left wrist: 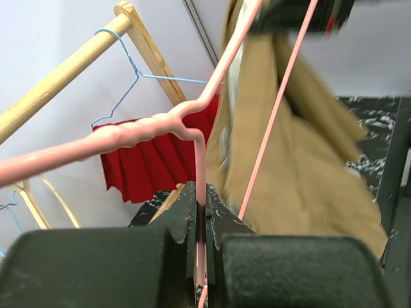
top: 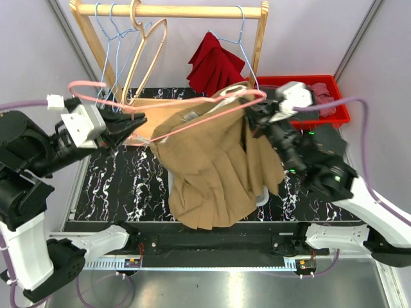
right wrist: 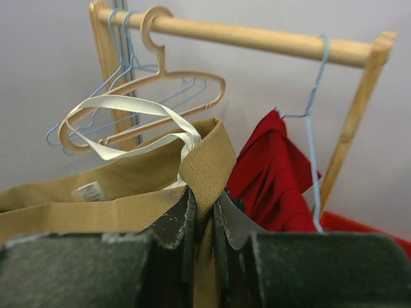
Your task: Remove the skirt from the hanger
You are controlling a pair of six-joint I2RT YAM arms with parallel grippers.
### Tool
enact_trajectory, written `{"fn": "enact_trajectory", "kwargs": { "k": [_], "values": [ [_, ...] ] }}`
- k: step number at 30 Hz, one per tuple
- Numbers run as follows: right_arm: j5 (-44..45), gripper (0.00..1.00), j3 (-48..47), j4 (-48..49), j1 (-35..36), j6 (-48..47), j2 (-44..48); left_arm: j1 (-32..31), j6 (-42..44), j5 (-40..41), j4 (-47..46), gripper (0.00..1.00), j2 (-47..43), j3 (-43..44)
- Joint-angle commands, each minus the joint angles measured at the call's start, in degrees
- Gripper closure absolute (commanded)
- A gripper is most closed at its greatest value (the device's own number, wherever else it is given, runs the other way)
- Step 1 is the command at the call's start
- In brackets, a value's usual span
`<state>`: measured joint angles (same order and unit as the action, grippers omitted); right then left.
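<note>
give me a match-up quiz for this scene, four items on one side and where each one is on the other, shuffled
Things:
1. pink hanger
2. tan skirt
3. red garment
4. wooden hanger

Places:
a. hanging from a blue wire hanger on the wooden rail
b. pinched in the left gripper
c. waistband pinched in the right gripper
d. hooked on the wooden rail with nothing on it

Pairs: 1-b, 2-c, 3-a, 4-d
</note>
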<state>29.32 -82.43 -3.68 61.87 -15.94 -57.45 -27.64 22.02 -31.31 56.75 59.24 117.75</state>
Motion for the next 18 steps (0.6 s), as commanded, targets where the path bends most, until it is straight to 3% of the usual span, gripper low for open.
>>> {"fn": "enact_trajectory", "kwargs": {
  "k": [1, 9, 18],
  "values": [
    [-4.08, 0.89, -1.41, 5.53, -0.25, 7.50, -4.15, 0.13, -9.51, -3.66, -9.19, 0.99, 5.79, 6.78],
    [-11.03, 0.90, -6.32, 6.49, -0.25, 14.54, -10.05, 0.22, -21.75, -7.09, -17.72, 1.00, 13.08, 8.72],
    [-8.85, 0.91, -3.35, 1.68, -0.25, 17.79, -7.07, 0.22, -15.18, 5.80, -21.33, 1.00, 13.09, 7.31]
  ]
}}
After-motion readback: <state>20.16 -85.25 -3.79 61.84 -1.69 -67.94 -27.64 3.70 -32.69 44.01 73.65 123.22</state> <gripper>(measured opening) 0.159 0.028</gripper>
